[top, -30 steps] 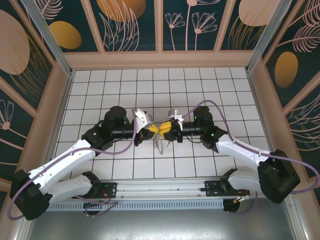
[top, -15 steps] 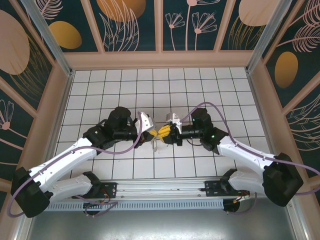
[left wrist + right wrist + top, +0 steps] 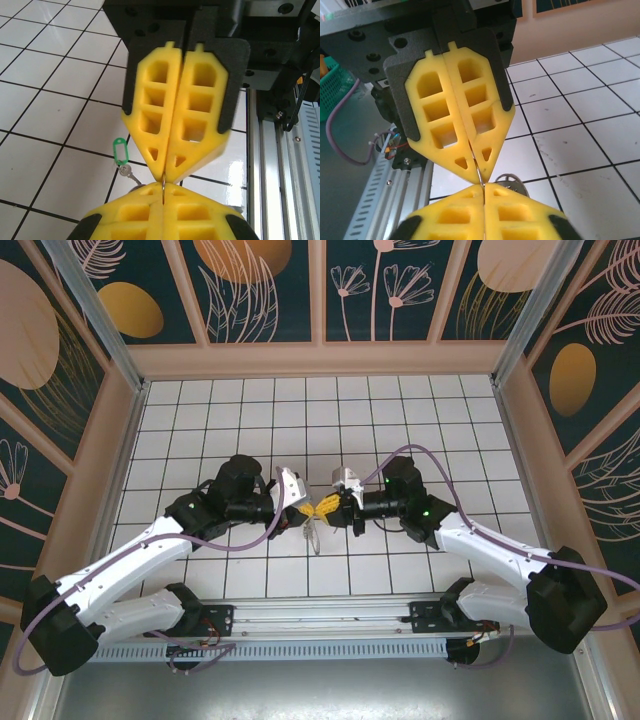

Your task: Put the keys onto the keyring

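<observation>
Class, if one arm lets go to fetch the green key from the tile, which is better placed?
Probably the right. Both the left gripper and right gripper are shut tip to tip on the keyring; the key lies below on the right arm's side, in plain sight of the left wrist camera.

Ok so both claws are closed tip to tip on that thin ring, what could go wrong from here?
The left claw and right claw pinch the ring only at their very tips, so it could slip or twist out. The tips meet head on; a push might bend the ring. The key sits below; I can't tell if it's attached, and neither claw is free.
</observation>
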